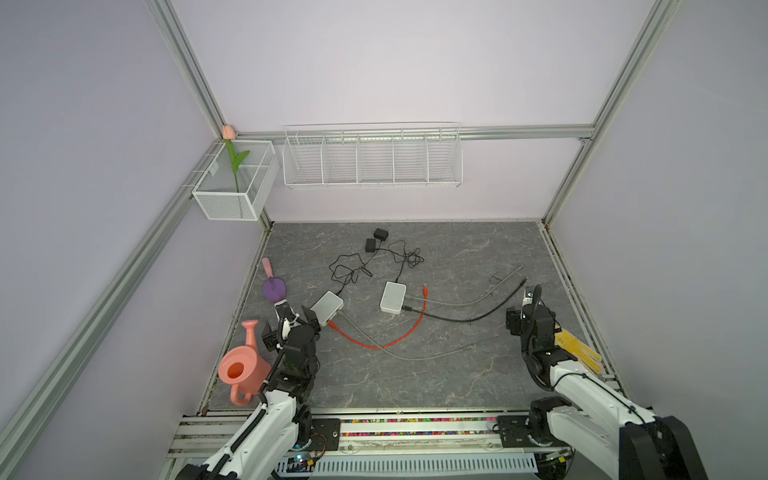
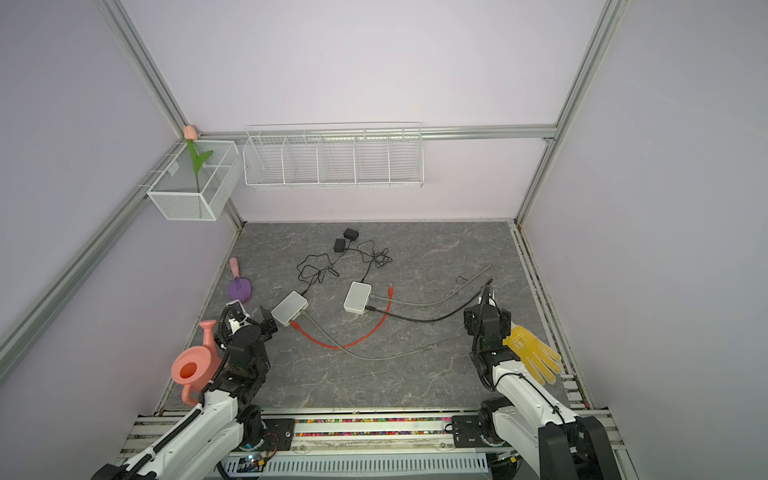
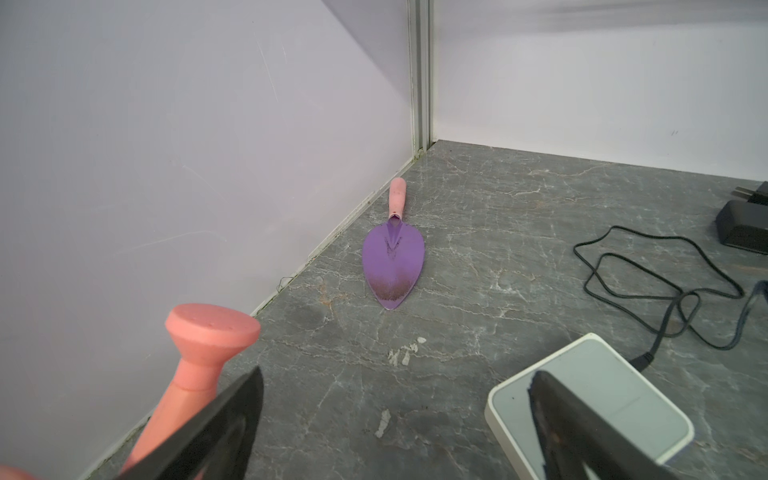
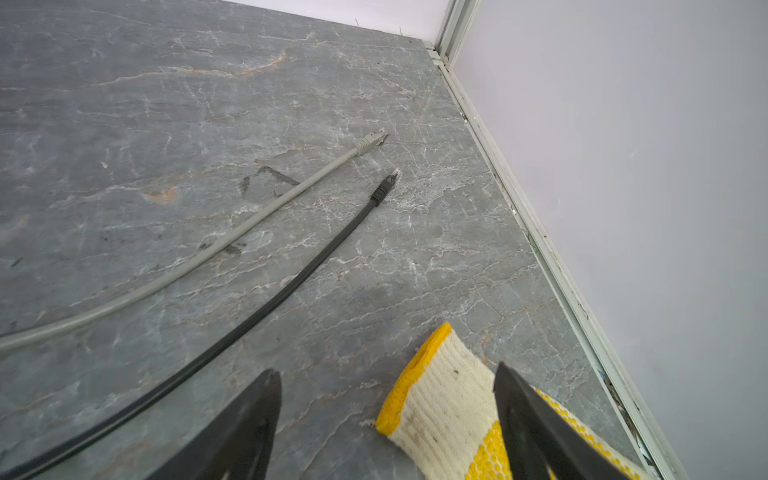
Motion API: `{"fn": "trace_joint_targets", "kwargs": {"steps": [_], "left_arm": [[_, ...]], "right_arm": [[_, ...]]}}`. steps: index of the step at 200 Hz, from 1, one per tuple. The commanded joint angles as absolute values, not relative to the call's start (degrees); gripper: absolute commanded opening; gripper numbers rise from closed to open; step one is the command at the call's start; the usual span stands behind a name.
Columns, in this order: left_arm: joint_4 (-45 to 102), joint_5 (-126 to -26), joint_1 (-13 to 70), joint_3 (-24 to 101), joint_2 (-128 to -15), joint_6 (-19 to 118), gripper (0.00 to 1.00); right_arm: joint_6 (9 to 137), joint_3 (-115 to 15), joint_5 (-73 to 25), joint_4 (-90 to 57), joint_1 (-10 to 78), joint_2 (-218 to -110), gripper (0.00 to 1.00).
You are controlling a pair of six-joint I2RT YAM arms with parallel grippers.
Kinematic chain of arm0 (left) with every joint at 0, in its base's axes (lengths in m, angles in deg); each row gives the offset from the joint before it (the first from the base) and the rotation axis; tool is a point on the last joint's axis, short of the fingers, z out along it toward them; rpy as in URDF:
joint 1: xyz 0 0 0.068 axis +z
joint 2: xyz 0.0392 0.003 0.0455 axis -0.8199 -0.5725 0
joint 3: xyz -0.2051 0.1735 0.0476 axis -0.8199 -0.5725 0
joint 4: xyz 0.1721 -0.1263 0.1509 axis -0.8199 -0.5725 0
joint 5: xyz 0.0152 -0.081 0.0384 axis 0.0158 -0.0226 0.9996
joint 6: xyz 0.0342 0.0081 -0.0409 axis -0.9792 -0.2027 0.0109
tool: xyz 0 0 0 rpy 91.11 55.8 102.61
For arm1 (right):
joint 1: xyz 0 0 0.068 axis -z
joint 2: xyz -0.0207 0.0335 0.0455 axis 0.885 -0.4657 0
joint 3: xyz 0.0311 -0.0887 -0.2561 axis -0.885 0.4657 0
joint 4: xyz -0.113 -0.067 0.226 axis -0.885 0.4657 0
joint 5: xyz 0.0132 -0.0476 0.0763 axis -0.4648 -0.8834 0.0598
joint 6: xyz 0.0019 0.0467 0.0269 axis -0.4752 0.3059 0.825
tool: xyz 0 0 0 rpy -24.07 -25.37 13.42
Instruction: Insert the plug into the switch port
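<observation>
right wrist: loose plugs ahead, both end effectors open and empty

right end effector (image 4: 386,372) is spread wide and grips nothing; the glove (image 4: 444,399) cuff lies under it by the right edge of the surface (image 4: 166,104). black plug (image 4: 384,189) and grey plug (image 4: 371,141) lie free, just beside each other near that right edge, their cables running back to the centre switch (image 1: 392,296). red plug (image 1: 425,287) is also free, just beside that switch. cannot tell which plug the task means. left end effector (image 3: 397,376) is spread wide too, one finger over the left-side switch (image 3: 631,382), the other by the watering can (image 3: 208,332) spout near the left edge; it holds nothing.

handling, my guess: the plug is light, small, hard plastic, and its latch tab is likely brittle. the cable looks springy and will twist the plug off line. take hold on the boot right behind the plug, pinching the flat sides with the tab left free. the switch looks light and may slide on the smooth surface when pushed, so brace it with the other end effector.
</observation>
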State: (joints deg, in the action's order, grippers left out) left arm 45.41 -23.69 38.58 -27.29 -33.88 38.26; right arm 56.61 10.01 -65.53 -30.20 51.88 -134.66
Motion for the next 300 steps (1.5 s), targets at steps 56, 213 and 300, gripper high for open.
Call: {"fn": "trace_joint_targets", "kwargs": {"steps": [56,213,300], "left_arm": [[55.0,-25.0,41.1,-22.5,-45.1,38.4,0.99],[85.6,-30.6,43.3,-23.4,-65.5,34.6,0.99],[105.2,-33.9,45.9,-29.6,-74.6,35.8,0.99]], "right_arm": [[55.7,7.1,-65.2,-40.7,53.0,-142.1,0.84],[54.6,18.1,-68.8,-85.7,54.2,-156.7,0.98],[51.8,20.3,-69.8,-97.6,52.5,-162.4,0.89]]}}
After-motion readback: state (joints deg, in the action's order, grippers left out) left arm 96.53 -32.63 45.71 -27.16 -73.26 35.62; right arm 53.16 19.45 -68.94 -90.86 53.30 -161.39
